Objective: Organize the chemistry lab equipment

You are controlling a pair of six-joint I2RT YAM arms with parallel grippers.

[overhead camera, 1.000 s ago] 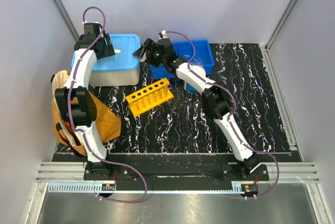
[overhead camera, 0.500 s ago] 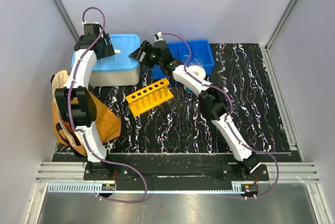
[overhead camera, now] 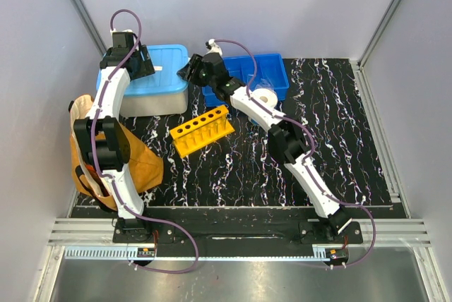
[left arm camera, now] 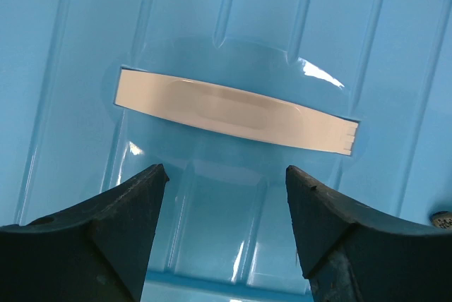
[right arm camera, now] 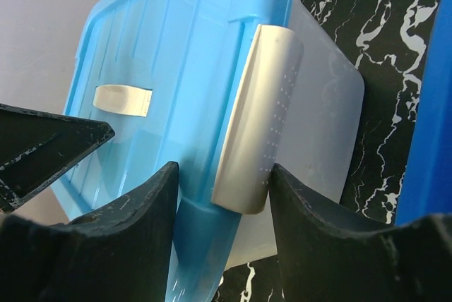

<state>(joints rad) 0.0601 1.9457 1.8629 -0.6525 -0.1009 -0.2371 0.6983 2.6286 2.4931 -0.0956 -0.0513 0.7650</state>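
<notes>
1. Six-holed yellow test-tube rack [overhead camera: 203,130] lies on the marbled table [overhead camera: 339,118], well apart from both grippers. It is likely light and stiff, best pinched along a long wall.
2. Right gripper [right arm camera: 224,168] reaches sideways, jaws half-open astride the box's grey latch [right arm camera: 258,111], gripping it.
3. Left gripper [left arm camera: 224,175] hangs above the white lid handle [left arm camera: 233,110], wide open and empty.

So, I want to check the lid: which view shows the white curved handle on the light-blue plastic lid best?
Left wrist: the white curved handle fills mid-frame, whole, just beyond the open left gripper. Right wrist shows it small and oblique; top view, a white sliver.
</notes>
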